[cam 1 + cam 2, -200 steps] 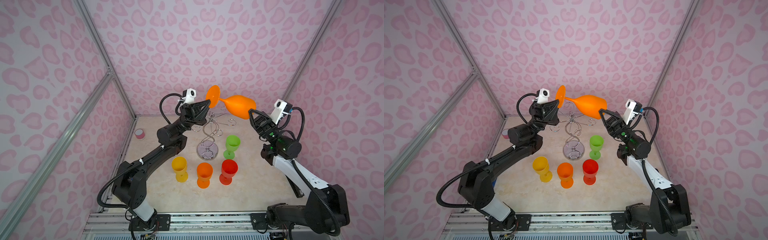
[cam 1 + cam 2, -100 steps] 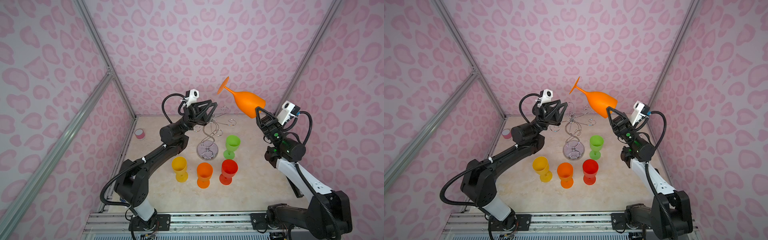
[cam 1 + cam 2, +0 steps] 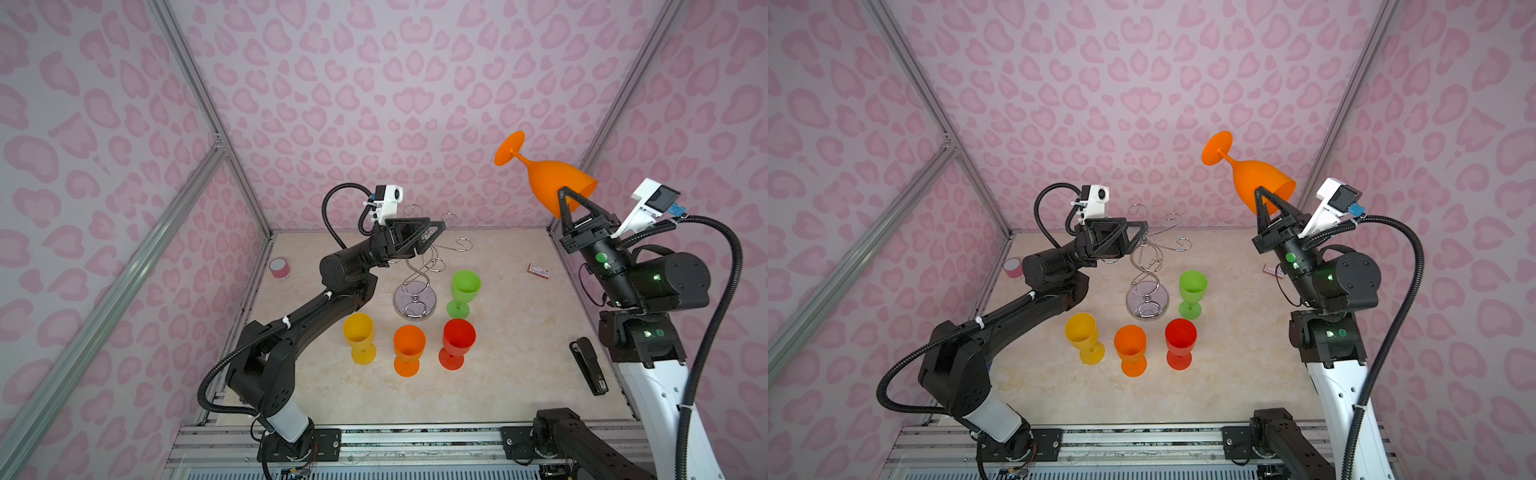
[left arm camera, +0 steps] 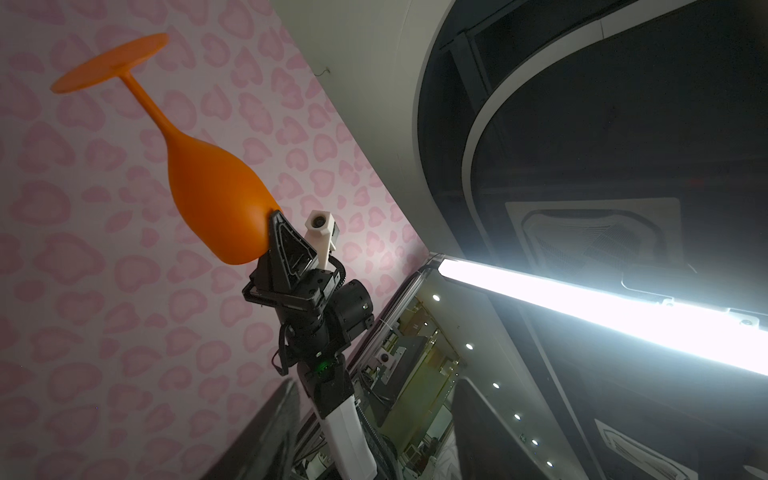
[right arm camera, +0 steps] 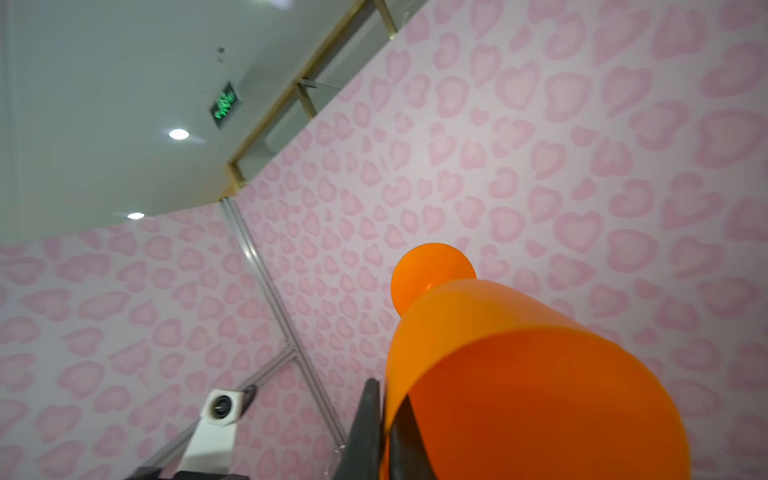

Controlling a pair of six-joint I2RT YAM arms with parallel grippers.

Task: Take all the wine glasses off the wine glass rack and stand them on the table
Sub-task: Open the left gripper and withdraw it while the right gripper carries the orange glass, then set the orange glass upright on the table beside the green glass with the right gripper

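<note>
The right arm (image 3: 648,282) rises from its base at the near right edge of the table (image 3: 519,332), its forearm reared steeply upward and leaning a little inward. The left arm (image 3: 316,307) reaches high from the near left toward the back, its wrist about level.

The orange wine glass (image 3: 552,183) hangs high in the air near the back right corner, well apart from the wine glass rack (image 3: 415,301). Its long axis is tilted: the foot points up and toward the left, the mouth down and to the right.

The right gripper (image 3: 567,197) points upward and pinches the bowl's rim, one finger inside the bowl and one outside. The left gripper (image 3: 432,237) sits at the rack's curled hook arms with its fingers spread and nothing between them. The chrome rack stands upright mid-table, no glass on it.

A green goblet (image 3: 464,286) stands just beside the rack's base. Yellow (image 3: 359,336), orange (image 3: 409,347) and red (image 3: 457,340) goblets stand in a row nearer the front.

A black stapler (image 3: 590,365) lies near the right arm's base. A pink tape roll (image 3: 279,267) sits at the left edge, and a small red box (image 3: 539,270) lies toward the back right.
</note>
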